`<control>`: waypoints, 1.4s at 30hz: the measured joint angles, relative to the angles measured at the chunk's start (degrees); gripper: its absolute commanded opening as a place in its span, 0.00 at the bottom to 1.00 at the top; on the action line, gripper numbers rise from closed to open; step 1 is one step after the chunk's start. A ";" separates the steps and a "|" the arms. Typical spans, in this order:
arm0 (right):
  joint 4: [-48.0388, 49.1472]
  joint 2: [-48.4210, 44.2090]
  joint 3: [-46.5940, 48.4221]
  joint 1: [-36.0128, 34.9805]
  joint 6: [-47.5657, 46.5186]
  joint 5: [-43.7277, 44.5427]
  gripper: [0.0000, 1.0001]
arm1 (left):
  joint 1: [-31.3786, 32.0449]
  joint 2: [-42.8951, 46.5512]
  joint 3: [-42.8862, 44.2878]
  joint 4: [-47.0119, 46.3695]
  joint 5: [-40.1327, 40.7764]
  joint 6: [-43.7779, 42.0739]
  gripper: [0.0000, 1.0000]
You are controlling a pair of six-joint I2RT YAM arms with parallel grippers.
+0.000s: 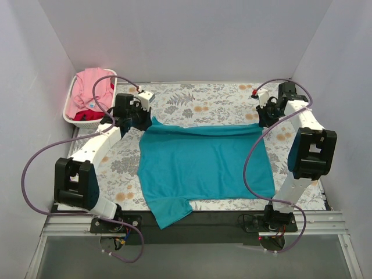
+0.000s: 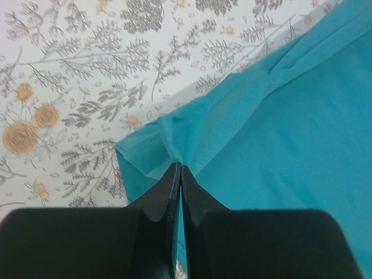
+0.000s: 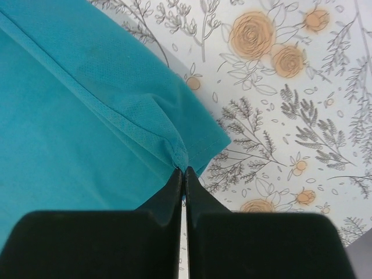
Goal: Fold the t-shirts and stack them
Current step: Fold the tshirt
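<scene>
In the top view the teal t-shirt (image 1: 203,168) lies spread mid-frame, folding seemingly barely begun, with the pink t-shirt (image 1: 90,93) and red t-shirt (image 1: 86,115) heaped in the upper-left basket (image 1: 81,124); in the left wrist view the left gripper (image 2: 180,168) pinches a teal corner at lower centre; in the right wrist view the right gripper (image 3: 182,170) pinches the other.

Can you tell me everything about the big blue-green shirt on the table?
The teal short-sleeved cloth t-shirt looks soft, thin and finely meshed. It lies spread out, mostly flat, on the flower-patterned table. A strip along its far edge is folded over. One sleeve reaches past the table's near edge. The left gripper and right gripper each pinch a far corner between shut black fingers, puckering the cloth there.
</scene>
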State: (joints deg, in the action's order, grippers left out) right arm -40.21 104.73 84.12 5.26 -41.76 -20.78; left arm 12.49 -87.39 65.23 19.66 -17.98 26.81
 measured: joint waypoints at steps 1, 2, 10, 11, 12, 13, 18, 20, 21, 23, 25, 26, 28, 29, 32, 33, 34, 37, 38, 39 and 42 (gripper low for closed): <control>-0.07 -0.17 -0.83 0.02 -0.35 0.02 0.01 | 0.00 1.03 -1.14 0.39 -0.33 -0.13 0.00; -0.07 -0.20 -1.51 0.02 -0.59 0.02 0.01 | 0.00 1.99 -2.32 0.66 -0.72 -0.31 0.00; -0.15 0.63 -4.09 0.04 -1.90 1.01 0.01 | 0.35 6.86 -11.26 3.26 -3.34 -1.51 0.00; -0.13 0.90 -4.09 0.02 -1.99 1.14 0.01 | 0.44 7.02 -12.24 3.65 -3.43 -1.53 0.00; -0.13 1.20 -4.09 0.04 -2.01 1.16 0.01 | 0.55 7.04 -13.05 3.96 -3.45 -1.55 0.00; -0.13 1.51 -4.09 0.04 -2.03 1.18 0.01 | 0.63 7.04 -13.75 4.13 -3.45 -1.53 0.00; -0.13 1.84 -4.42 0.04 -2.25 1.31 0.01 | 0.90 7.04 -16.17 4.42 -3.48 -2.19 0.00; 0.02 1.84 -4.74 0.04 -2.51 1.31 0.01 | 0.87 7.04 -16.65 4.46 -3.45 -2.51 0.00; 0.11 1.84 -5.14 0.04 -2.80 1.31 0.01 | 0.87 7.04 -16.76 4.48 -3.41 -2.67 0.00; 0.20 1.84 -6.38 0.04 -3.50 1.33 0.01 | 0.87 7.02 -16.79 4.50 -3.41 -3.06 0.00; 0.15 1.81 -7.93 0.04 -4.02 1.46 0.01 | 0.87 7.02 -16.79 4.50 -3.41 -3.54 0.00; 0.15 1.81 -8.70 0.04 -4.44 1.66 0.01 | 0.87 7.02 -16.83 4.52 -3.43 -3.91 0.00; -0.04 1.81 -9.75 0.04 -5.16 2.21 0.12 | 0.87 7.04 -16.87 4.83 -3.80 -5.05 0.07; -0.11 1.81 -10.03 0.04 -5.27 2.47 0.25 | 0.87 7.04 -16.85 5.49 -4.28 -5.99 0.16; -0.15 1.64 -10.16 0.17 -6.12 3.06 0.45 | 0.87 7.04 -16.70 9.16 -6.12 -9.40 0.42; -0.20 1.40 -10.16 0.28 -6.40 3.10 0.46 | 0.76 7.04 -16.46 11.06 -7.23 -10.60 0.43; -0.26 0.87 -10.19 0.46 -6.62 3.08 0.47 | 0.48 7.13 -16.22 12.72 -8.35 -11.52 0.44; -0.42 -1.42 -10.16 0.90 -6.73 2.93 0.43 | -0.31 7.37 -14.34 16.92 -11.19 -12.96 0.44; -0.44 -2.49 -10.16 1.03 -6.73 2.73 0.40 | -0.52 7.32 -13.18 17.46 -11.69 -12.94 0.44; -0.57 -3.48 -10.05 1.05 -6.67 2.54 0.39 | -0.72 7.19 -11.78 17.75 -12.09 -12.74 0.44; -1.66 -4.42 -8.35 1.11 -5.73 2.03 0.37 | -0.98 4.87 -6.62 17.29 -12.92 -11.21 0.45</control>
State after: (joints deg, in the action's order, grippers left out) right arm -41.87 100.31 75.77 6.37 -47.48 -18.74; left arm 11.51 -82.52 58.61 36.95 -30.89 15.59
